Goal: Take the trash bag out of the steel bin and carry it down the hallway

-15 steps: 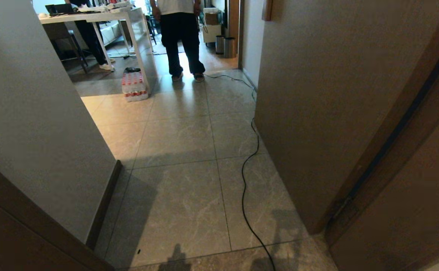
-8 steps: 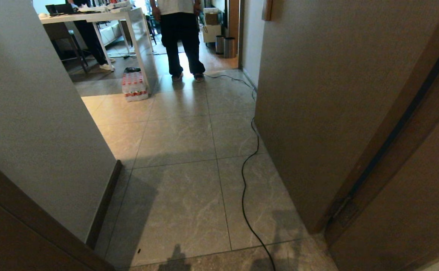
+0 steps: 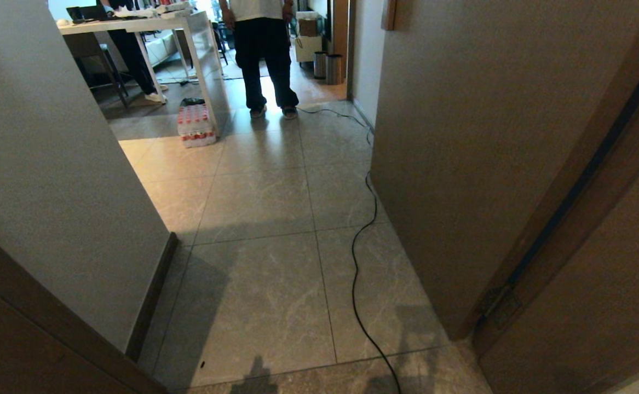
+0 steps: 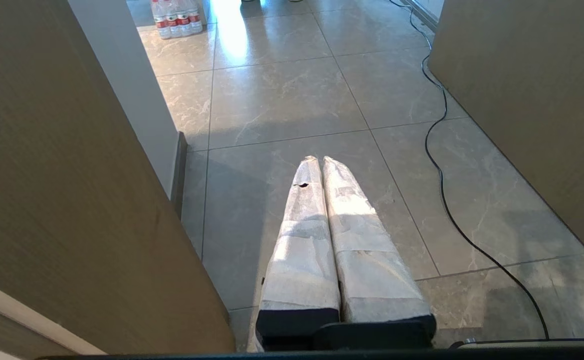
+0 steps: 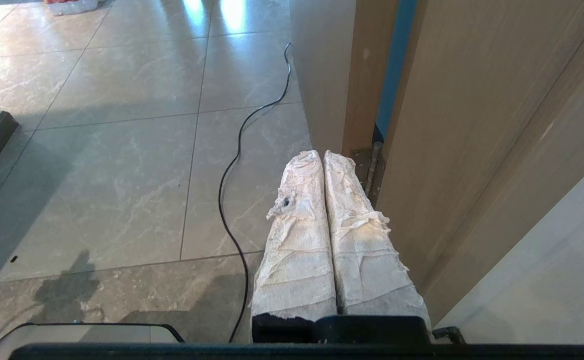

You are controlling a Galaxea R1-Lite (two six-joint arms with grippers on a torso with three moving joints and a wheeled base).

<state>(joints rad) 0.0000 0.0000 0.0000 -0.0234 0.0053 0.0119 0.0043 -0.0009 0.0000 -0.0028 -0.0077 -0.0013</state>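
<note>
Both grippers – left gripper [image 4: 320,159], right gripper [image 5: 322,152] – are closed and hold nothing over the hallway [image 3: 275,219] floor; far off, maybe the steel bin [image 3: 334,69]

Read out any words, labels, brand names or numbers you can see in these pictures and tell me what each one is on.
No text can be read anywhere in these views.
Pack of water bottles on the floor by the white table: red labels, print too small to read.
Cardboard box at the far end: no marking legible.
Two steel bins beside it: no label visible.
Walls, door frames, floor tiles and black cable: no writing.
</note>
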